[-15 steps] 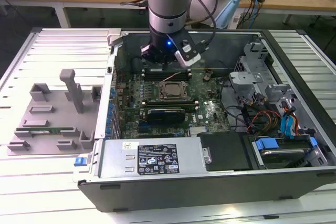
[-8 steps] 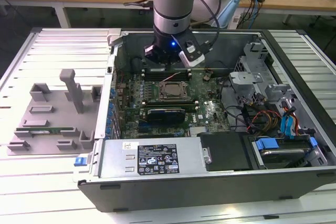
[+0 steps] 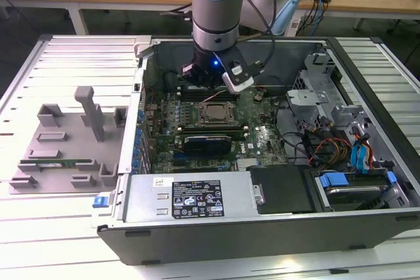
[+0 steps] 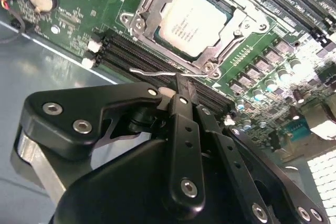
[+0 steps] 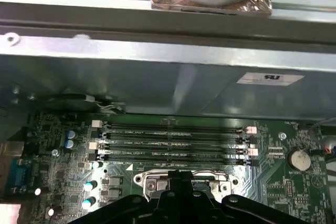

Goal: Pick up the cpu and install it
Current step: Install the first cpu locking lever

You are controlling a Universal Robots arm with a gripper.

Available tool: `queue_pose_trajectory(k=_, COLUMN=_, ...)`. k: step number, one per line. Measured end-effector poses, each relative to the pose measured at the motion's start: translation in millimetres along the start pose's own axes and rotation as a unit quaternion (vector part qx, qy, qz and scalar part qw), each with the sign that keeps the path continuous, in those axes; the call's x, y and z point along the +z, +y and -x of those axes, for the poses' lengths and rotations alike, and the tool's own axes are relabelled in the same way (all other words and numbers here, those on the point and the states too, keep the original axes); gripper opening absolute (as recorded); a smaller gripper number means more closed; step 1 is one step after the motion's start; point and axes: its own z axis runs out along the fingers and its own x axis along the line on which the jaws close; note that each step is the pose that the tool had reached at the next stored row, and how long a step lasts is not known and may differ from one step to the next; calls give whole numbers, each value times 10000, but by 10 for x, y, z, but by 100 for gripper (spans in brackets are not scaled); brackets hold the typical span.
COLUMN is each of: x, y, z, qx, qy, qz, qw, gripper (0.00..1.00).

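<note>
The cpu (image 4: 191,22) lies flat in its socket on the green motherboard (image 4: 79,19), silvery top plate up, with the metal socket frame (image 4: 144,17) around it. In the exterior view the cpu (image 3: 216,113) sits mid-case, just in front of my gripper (image 3: 205,82). My gripper (image 4: 182,92) hovers close over the board beside the socket, with its black fingers pressed together and nothing between them. The thin wire socket lever (image 4: 157,72) runs just past the fingertips. In the first wrist view my gripper (image 5: 178,198) stands over the socket frame (image 5: 184,179).
Empty black memory slots (image 5: 173,140) run beside the socket. A black card (image 3: 207,142) stands in the board. Case walls, a power supply (image 3: 190,198) and drive cage with cables (image 3: 328,142) ring the board. A grey fixture tray (image 3: 65,142) lies at the exterior view's left.
</note>
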Motion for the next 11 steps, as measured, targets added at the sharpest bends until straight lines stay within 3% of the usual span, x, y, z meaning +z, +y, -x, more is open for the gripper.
queue_pose_trajectory(k=3, x=46, y=-12, z=-2, qx=436, qy=-112, qz=-21, qw=9990, gripper=11)
queue_pose_trajectory(k=11, x=122, y=73, z=-4, qx=640, qy=-165, qz=-31, qw=9978, gripper=11)
